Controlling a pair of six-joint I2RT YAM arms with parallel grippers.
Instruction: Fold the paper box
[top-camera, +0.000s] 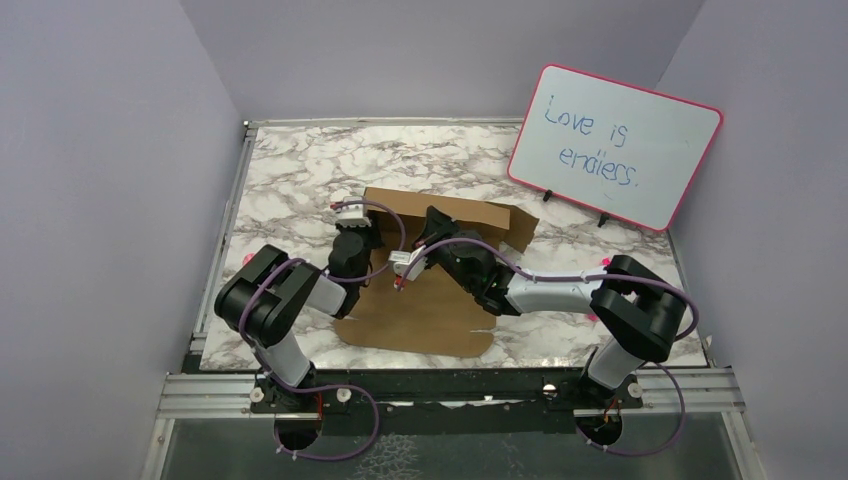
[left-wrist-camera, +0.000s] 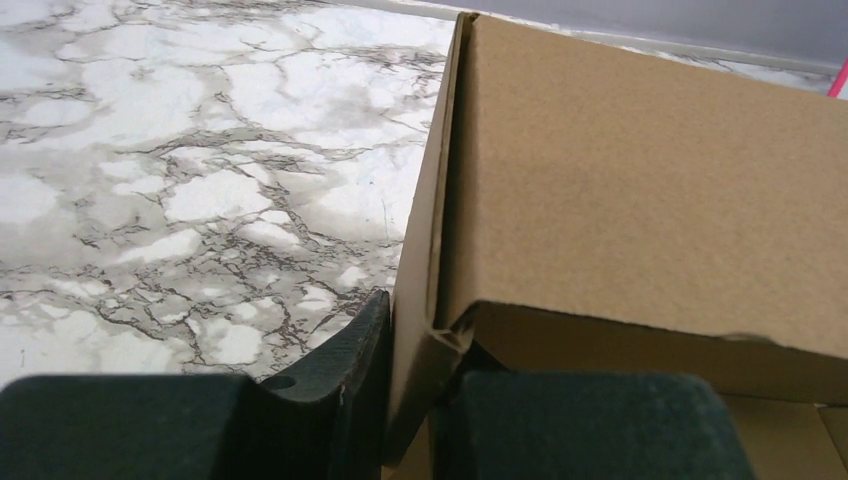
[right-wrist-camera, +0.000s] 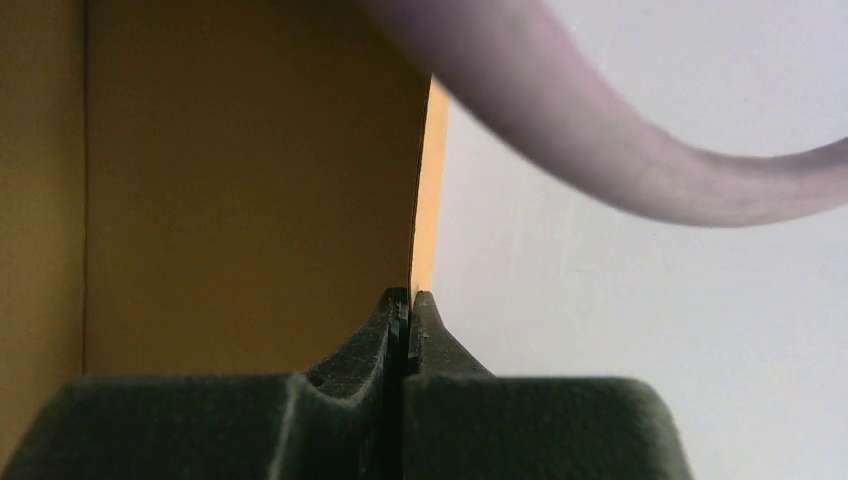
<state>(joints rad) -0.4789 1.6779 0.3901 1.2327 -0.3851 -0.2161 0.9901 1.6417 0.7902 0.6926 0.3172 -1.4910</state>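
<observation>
The paper box (top-camera: 420, 320) sits at the centre of the top view on the marble table (top-camera: 290, 165), with its front panel flat and its rear wall upright. The left gripper (left-wrist-camera: 412, 400) is narrowed onto its left wall, cardboard filling the gap. The right gripper (right-wrist-camera: 408, 305) is fully closed, pinching a panel's thin edge.

**Free room and obstacles.** Open marble table (top-camera: 300, 165) lay to the left of and behind the paper box (top-camera: 420, 320). More lay to its right, as far as the whiteboard (top-camera: 615, 145), which stood propped at the far right corner, apart from the box. The box's raised rear wall barred the middle of the table. The left gripper (left-wrist-camera: 410, 385) straddled the wall's left end flap, and the right gripper (right-wrist-camera: 408, 300) pinched one edge. Both arms crossed above the flat sheet. A purple cable (right-wrist-camera: 620, 130) looped close over the right gripper. Enclosure walls (top-camera: 100, 200) closed three sides.
</observation>
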